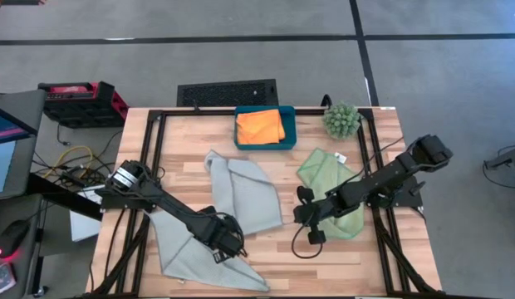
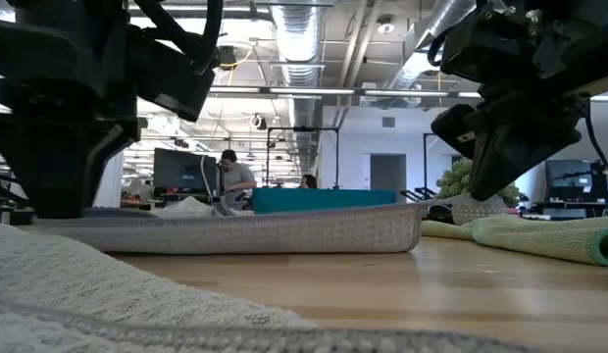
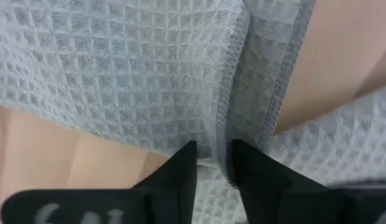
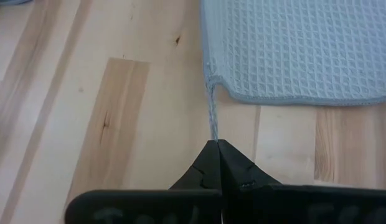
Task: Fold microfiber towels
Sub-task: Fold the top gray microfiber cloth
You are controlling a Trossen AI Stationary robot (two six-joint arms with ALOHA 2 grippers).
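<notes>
Two grey towels lie on the table: one (image 1: 245, 193) mid-surface, the other (image 1: 191, 253) toward the front-left corner. The left tool (image 1: 230, 246) stands between them, fingers (image 3: 180, 174) slightly apart over a hem. The right tool (image 1: 306, 218), clamped on a thread of the mid-surface towel's corner, sits beside the green towel (image 1: 332, 178). The orange towel (image 1: 260, 126) fills the tray (image 1: 238, 141) at the back edge, plant (image 1: 341, 120) alongside. Bare wood stays open front-right.

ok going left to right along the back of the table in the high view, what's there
teal tray holding the folded orange towel → spiky green plant
</notes>
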